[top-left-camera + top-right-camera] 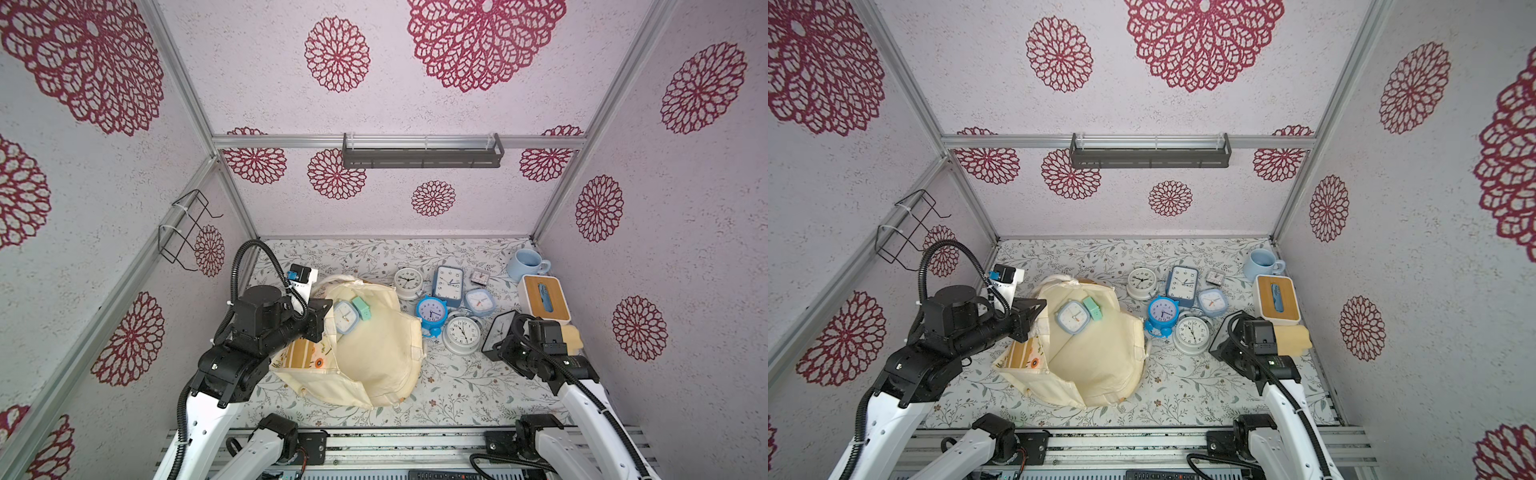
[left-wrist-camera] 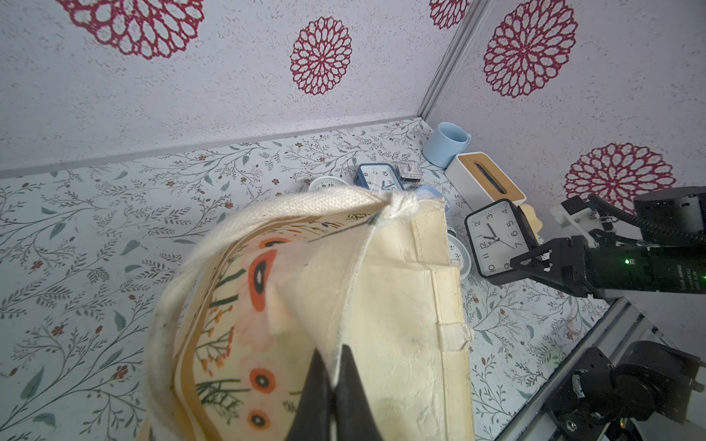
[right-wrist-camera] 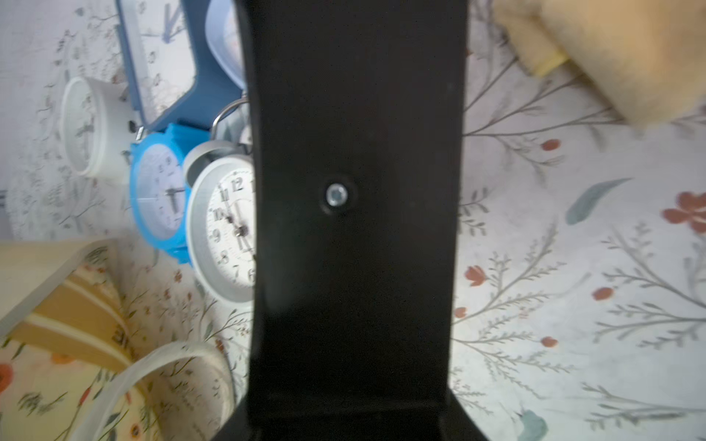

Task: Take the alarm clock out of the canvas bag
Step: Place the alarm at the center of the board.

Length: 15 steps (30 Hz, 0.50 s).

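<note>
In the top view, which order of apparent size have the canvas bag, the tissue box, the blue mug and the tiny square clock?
Largest to smallest in a top view:
canvas bag
tissue box
blue mug
tiny square clock
None look alike.

1. Pale textured walls [image 1: 374,208] surround me on three sides, printed with crimson flower medallions.
2. Silver aluminium rails [image 1: 291,141] frame their joins.
3. A grey shelf [image 1: 422,157] hangs on the back wall, a black wire rack [image 1: 183,232] on my left.
4. The tabletop [image 1: 332,253] before me wears a leafy floral print.
</note>
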Motion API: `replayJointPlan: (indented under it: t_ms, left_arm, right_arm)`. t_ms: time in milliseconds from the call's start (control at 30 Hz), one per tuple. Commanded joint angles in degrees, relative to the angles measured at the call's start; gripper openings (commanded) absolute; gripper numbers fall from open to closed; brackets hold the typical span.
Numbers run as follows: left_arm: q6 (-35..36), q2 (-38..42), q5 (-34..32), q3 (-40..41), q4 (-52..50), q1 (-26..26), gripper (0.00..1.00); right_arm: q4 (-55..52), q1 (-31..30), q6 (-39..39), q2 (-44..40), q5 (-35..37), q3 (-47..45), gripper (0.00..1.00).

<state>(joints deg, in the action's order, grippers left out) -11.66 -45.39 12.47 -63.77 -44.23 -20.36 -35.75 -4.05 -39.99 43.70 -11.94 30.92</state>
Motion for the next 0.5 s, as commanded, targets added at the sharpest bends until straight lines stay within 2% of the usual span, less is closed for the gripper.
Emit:
replayJointPlan:
  t_ms: [0,33,133,267,300,467]
  left_arm:
    - [-0.2,0.5,1.0,-0.5,6.0,-0.3,0.0]
    - [-0.2,0.6,1.0,-0.5,6.0,-0.3,0.0]
    - [-0.4,0.8,0.8,-0.6,6.3,-0.2,0.0]
    - [-1.0,0.9,1.2,-0.7,6.9,-0.3,0.0]
    - [-1.2,0.9,1.3,-0.7,7.2,-0.3,0.0]
    - [-1.5,1.1,1.8,-0.8,7.7,-0.2,0.0]
  right_arm:
    - [3.4,0.3,-2.4,1.7,-6.8,-2.0,0.33]
    - [2.8,0.4,-3.3,2.7,-7.0,-2.9,0.34]
    - [1.1,0.5,-6.8,4.2,-5.9,-5.5,0.48]
    - [-3.2,0.5,-10.2,2.1,-1.4,-7.1,0.81]
    - [-4.7,0.6,-10.6,1.1,0.0,-7.1,0.87]
    - [-9.9,0.6,-12.5,-2.7,5.9,-6.1,0.99]
